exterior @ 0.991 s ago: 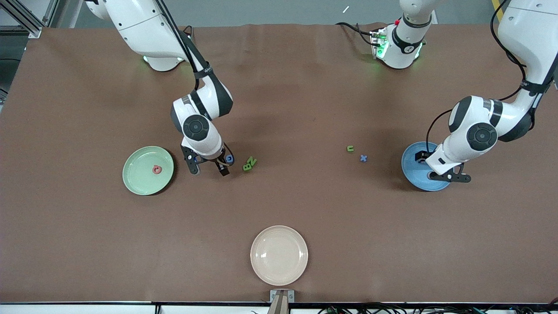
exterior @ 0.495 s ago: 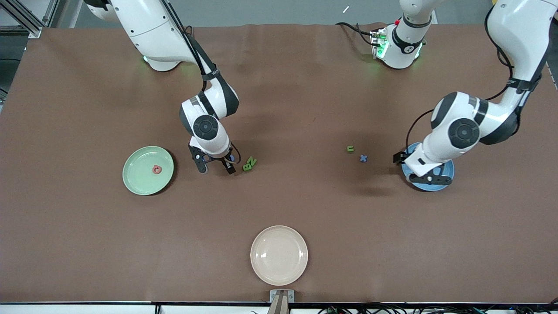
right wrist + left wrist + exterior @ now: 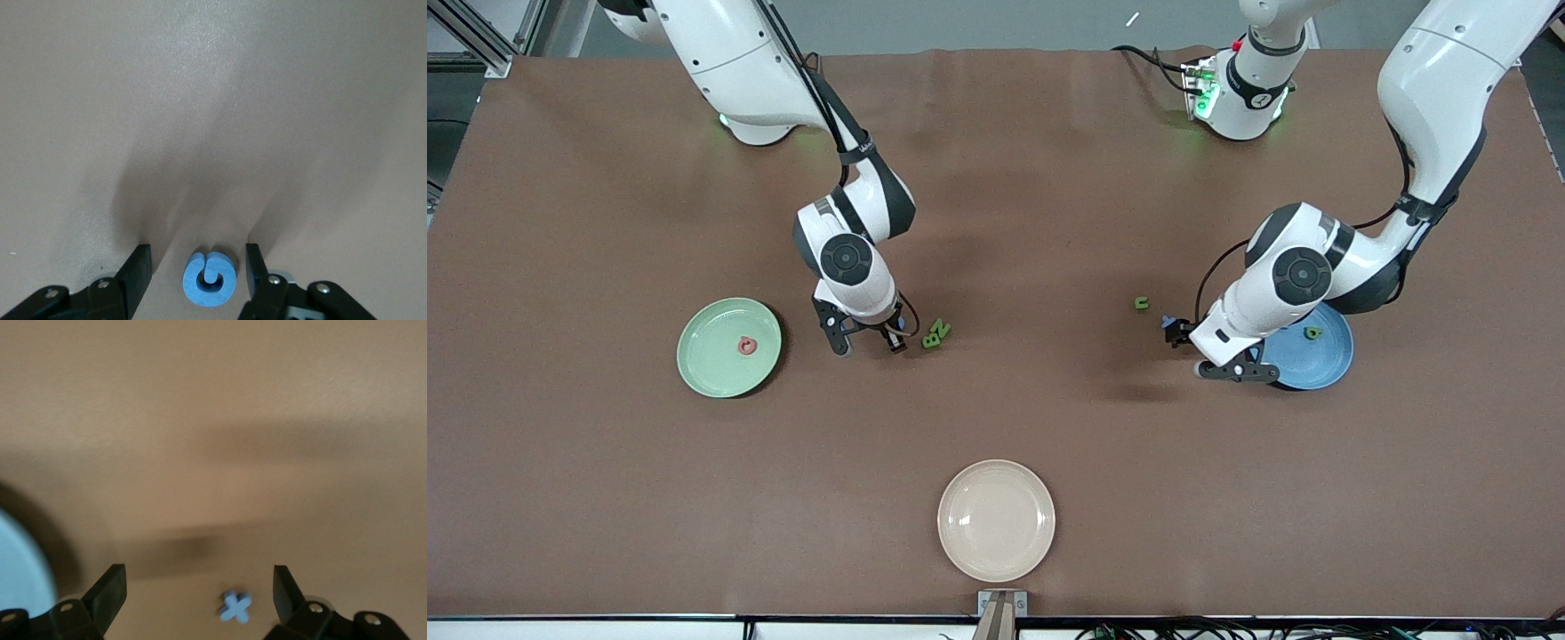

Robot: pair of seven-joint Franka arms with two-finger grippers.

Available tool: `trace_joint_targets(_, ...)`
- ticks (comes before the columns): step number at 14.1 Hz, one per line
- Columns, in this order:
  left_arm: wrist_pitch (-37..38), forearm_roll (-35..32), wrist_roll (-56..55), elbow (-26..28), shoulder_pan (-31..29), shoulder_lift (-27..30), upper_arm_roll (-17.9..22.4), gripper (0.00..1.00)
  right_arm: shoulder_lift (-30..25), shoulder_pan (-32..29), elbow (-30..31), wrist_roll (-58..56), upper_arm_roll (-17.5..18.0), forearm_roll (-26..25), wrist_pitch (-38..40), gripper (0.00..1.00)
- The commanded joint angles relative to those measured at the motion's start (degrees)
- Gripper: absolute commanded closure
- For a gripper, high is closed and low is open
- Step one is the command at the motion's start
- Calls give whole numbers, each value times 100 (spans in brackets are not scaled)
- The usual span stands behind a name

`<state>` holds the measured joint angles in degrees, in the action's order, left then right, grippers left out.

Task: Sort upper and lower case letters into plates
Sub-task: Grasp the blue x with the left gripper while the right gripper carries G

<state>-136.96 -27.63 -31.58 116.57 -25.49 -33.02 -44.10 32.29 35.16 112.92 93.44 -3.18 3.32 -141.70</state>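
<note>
The right gripper [image 3: 869,342] is low over the table beside the green B and Z pieces [image 3: 935,333], its jaws partly drawn in on either side of a blue curled letter [image 3: 209,279] but not yet touching it; the pinch should land squarely across the piece's flat edges, low enough that the thin shape does not slip out, and clear of the green pair just beside it. The left gripper [image 3: 1227,360] hangs near the blue plate [image 3: 1325,364] with jaws spread and empty, a blue x piece [image 3: 235,607] lying on the table between them; a green u [image 3: 1141,304] sits close by. The letters look like soft matte foam, flat and tiny; the mint green plate [image 3: 716,369], holding a pinkish red letter [image 3: 746,346], and the blue one, holding a green letter [image 3: 1312,333], are smooth, shallow and round; the table covering is dull brown.
</note>
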Motion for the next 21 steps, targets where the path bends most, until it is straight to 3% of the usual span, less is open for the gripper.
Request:
trace_joint_targets(1, -199, -470, -418, -91, 27, -310, -2, 5, 32, 44, 28, 105, -7, 2, 2, 61)
trace_joint_targets(3, -225, -726, -568, -47, 18, -398, -2, 9, 49, 44, 28, 105, -7, 2, 2, 69)
trace_joint_targets(6, -225, -832, -630, 93, 35, -407, -2, 17, 67, 70, 28, 96, -7, -7, 19, 94)
trace_joint_targets(7, -225, -832, -639, 120, 61, -407, -2, 19, 58, 70, 28, 78, -7, -7, 45, 99)
trace_joint_targets(11, -208, -832, -639, 339, 97, -346, -2, 21, 6, 0, 2, -9, -16, -16, 220, 100)
trace_joint_targets(14, -182, -858, -727, 436, 88, -302, -2, 22, -170, -105, -200, -719, -51, -33, 1116, 100)
trace_joint_targets(19, -41, -876, -736, 586, 79, -126, -11, 29, -723, -518, 1, -1651, -95, -147, 1723, 100)
trace_joint_targets(21, 108, -876, -736, 586, 79, -91, -19, 31, -986, -659, 177, -1863, -112, -453, 1759, 100)
